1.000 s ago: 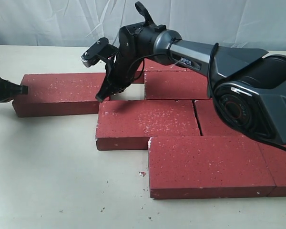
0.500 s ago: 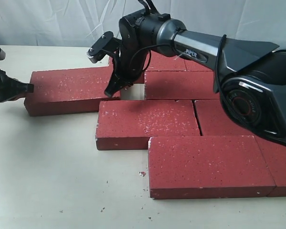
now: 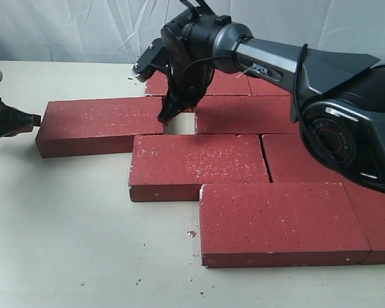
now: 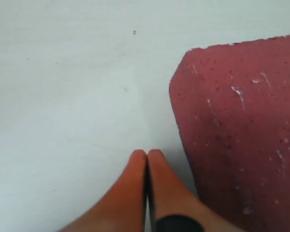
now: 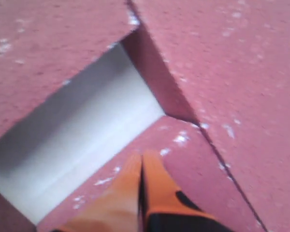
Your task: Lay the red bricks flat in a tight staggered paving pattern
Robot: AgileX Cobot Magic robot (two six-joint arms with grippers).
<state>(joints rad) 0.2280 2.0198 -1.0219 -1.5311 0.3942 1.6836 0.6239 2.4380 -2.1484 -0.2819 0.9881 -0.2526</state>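
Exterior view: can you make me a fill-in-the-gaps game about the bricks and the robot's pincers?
The rough rectangular paving bricks are dark ___.
The left pincer and the right pincer are both ___.
Between the leftmost brick and its row neighbour there is a ___ showing bare table.
Missing words: red; shut; gap.

The red bricks (image 3: 199, 165) are lying flat in staggered rows on the tabletop (image 3: 64, 244). The leftmost brick (image 3: 99, 123) is sitting apart from its right neighbour, leaving a gap (image 3: 179, 126). The right claw (image 3: 165, 118) is hanging over the gap, and the left claw (image 3: 34, 119) is sitting just beside that brick's left end.
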